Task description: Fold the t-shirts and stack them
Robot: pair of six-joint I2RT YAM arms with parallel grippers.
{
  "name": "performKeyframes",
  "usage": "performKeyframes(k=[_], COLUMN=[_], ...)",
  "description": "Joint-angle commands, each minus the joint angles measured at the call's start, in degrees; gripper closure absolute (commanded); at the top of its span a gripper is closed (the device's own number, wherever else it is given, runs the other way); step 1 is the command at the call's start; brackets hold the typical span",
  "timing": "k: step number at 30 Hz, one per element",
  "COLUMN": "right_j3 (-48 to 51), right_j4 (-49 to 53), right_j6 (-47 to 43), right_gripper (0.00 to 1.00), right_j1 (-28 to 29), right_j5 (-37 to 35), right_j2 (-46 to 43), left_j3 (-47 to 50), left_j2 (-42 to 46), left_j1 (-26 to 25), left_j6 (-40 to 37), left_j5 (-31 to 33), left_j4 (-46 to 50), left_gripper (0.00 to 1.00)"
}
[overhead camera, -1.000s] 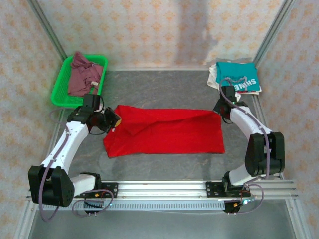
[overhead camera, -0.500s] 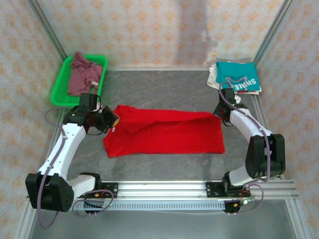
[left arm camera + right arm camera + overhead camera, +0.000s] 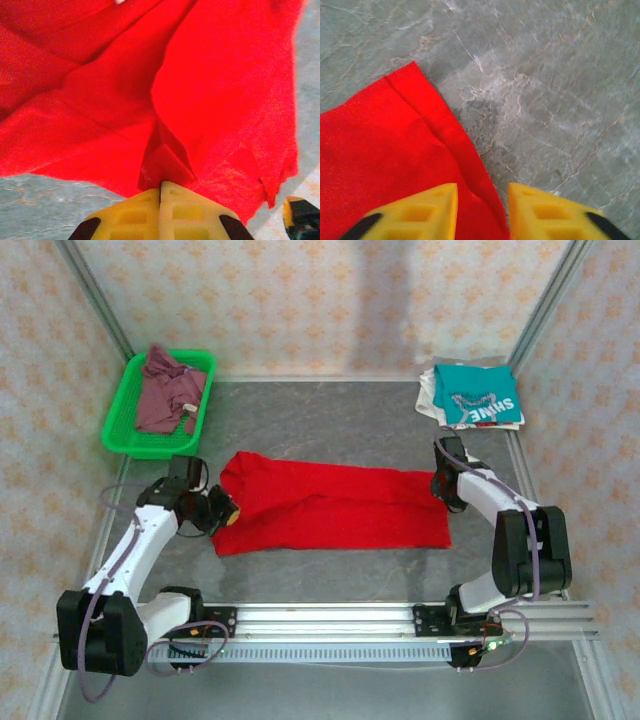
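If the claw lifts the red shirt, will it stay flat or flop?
Probably flop: the red t-shirt bunches into folds where the left claw pinches it. Likely light too, since it lies thin on the table.

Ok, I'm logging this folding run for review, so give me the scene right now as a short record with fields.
red t-shirt: laid long across the table centre, partly folded
left gripper: shut on the red t-shirt's left end
right gripper: open, jaws astride the shirt's right edge
teal t-shirt: folded, on top of the whitish t-shirt, far right corner
mauve t-shirt: crumpled in the green basket, far left
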State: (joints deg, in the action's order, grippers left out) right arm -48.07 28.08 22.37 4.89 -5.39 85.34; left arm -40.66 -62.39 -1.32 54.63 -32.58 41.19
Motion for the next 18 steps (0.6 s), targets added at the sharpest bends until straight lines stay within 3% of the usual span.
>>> performKeyframes(k=[1, 8, 18], right_j3=[-1.71, -4.93, -7.38], right_j4=[3.38, 2.08, -0.19], right_j6=[0.83, -1.68, -0.74], right_gripper=[0.56, 0.54, 0.55], right_j1=[0.21, 2.38, 3.76], right_j5=[-3.09, -0.52, 2.30], right_j2=[-0.02, -1.96, 4.12], left_j3=[1.04, -0.96, -8.66], left_j2=[-1.06, -0.65, 2.47], left_j1=[0.62, 0.68, 0.62], left_j6=[0.87, 2.02, 6.19], left_j5=[-0.37, -2.03, -5.22], left_j4=[-3.80, -3.59, -0.09], left_gripper=[1.00, 1.00, 1.00])
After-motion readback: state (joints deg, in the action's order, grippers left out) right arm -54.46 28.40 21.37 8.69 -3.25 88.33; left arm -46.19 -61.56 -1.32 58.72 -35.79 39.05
